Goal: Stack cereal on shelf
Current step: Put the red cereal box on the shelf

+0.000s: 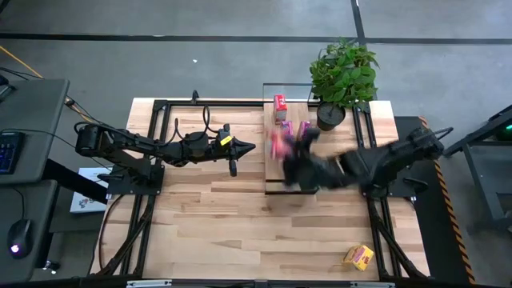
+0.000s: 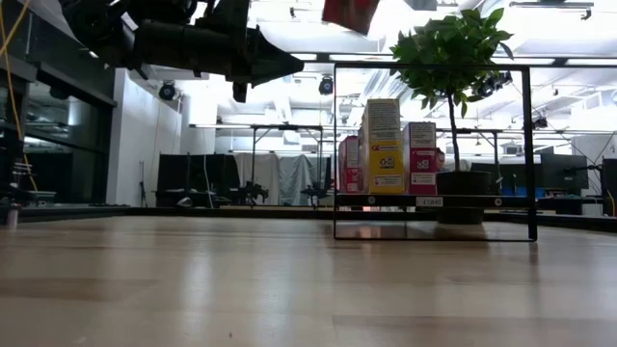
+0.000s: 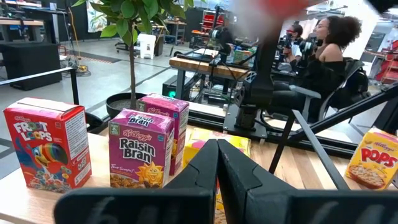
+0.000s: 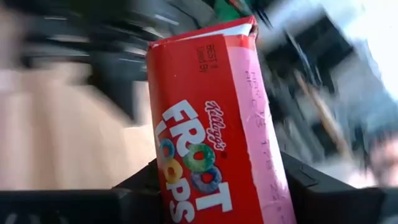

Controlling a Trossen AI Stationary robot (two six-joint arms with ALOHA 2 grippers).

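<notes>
Over the shelf [image 1: 276, 172], near its front half, I have the right claw [image 1: 290, 156] clamped on a red Froot Loops box [image 4: 208, 124]; the right wrist view shows that box gripped at its lower end and tilted, with the rest sticking up free. From above the right arm reaches in from the counter's right edge, stretched low toward the plank, and it is smeared, so I can only say the carried box seems to hang above the shelf's middle, not touching it.

On the shelf's far half stand another red box [image 1: 280, 105] and two pink-purple Raisin Bran boxes [image 3: 141, 148], upright and close together, with a yellow box [image 2: 384, 146] just in front of them in the low view. A potted plant [image 1: 342, 74] crowds the shelf's far right corner, so room there is tight. The front end of the plank looks bare.

One yellow Pops box [image 1: 359, 256] lies well apart near the counter's [image 1: 208, 224] front right corner, close to the edge.

My left claw [image 1: 248, 147] hovers just left of the shelf's long edge, fingers pressed together holding nothing, its arm stretched level from the left side. Open counter lies wide in front of both arms.
</notes>
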